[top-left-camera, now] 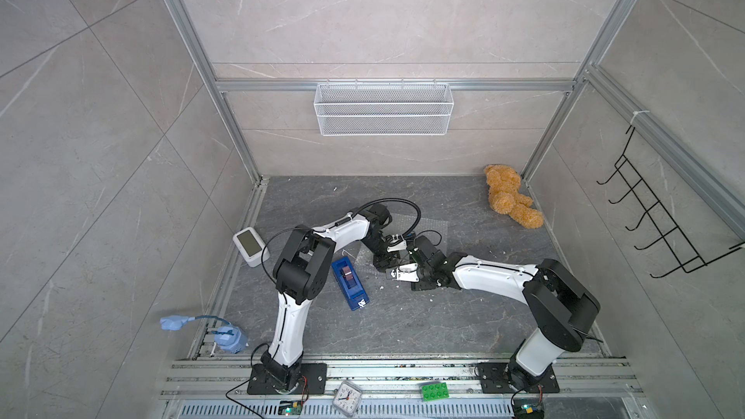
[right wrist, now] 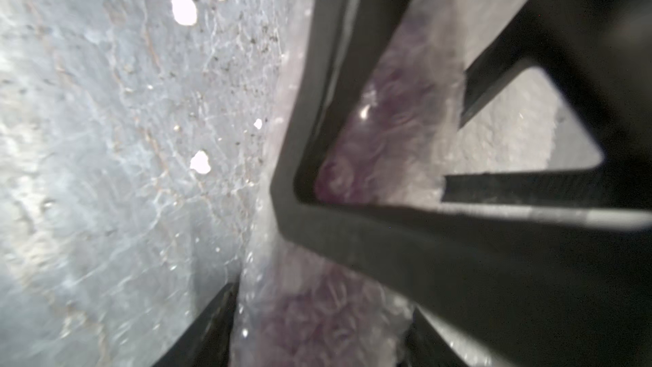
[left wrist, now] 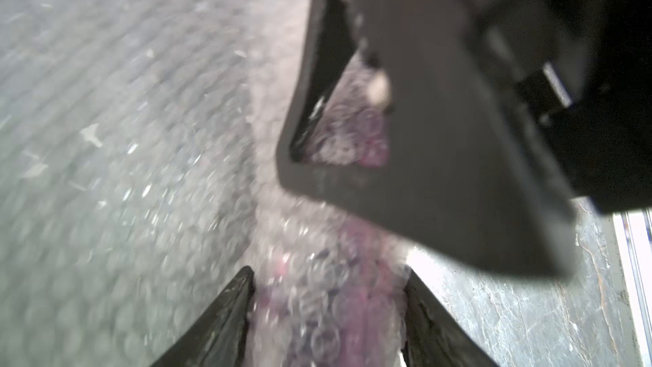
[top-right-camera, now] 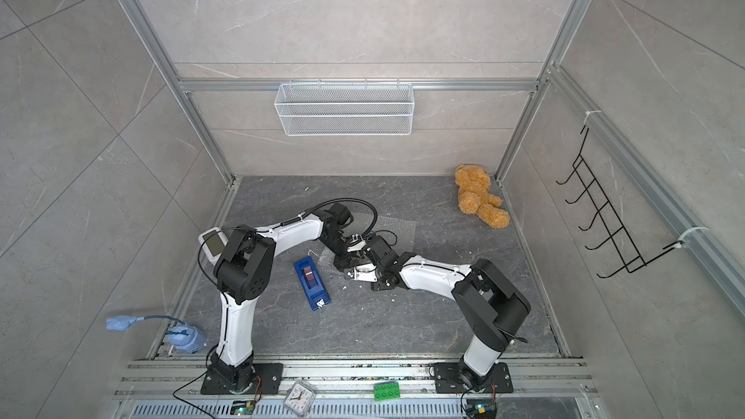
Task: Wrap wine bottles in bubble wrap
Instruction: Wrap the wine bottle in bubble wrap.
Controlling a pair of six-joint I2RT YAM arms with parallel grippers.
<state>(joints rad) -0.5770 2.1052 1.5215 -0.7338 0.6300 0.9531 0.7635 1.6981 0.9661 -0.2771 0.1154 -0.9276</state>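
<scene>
At the centre of the table (top-left-camera: pixel 403 316), just right of the blue tape dispenser (top-left-camera: pixel 349 284), the purple wine bottle (left wrist: pixel 352 312) lies rolled in bubble wrap (left wrist: pixel 141 135), with loose sheet spread flat toward the far side; left gripper (left wrist: pixel 330 268) and right gripper (right wrist: pixel 324 298) each clasp the wrapped bottle at middling width, and the wrap touches both fingers.

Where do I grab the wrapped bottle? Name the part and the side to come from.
Take the bottle across its round body, through the bubble wrap, coming down from above. It lies on its side on the sheet, so only its width fits between jaws. The left gripper straddles it this way.
</scene>
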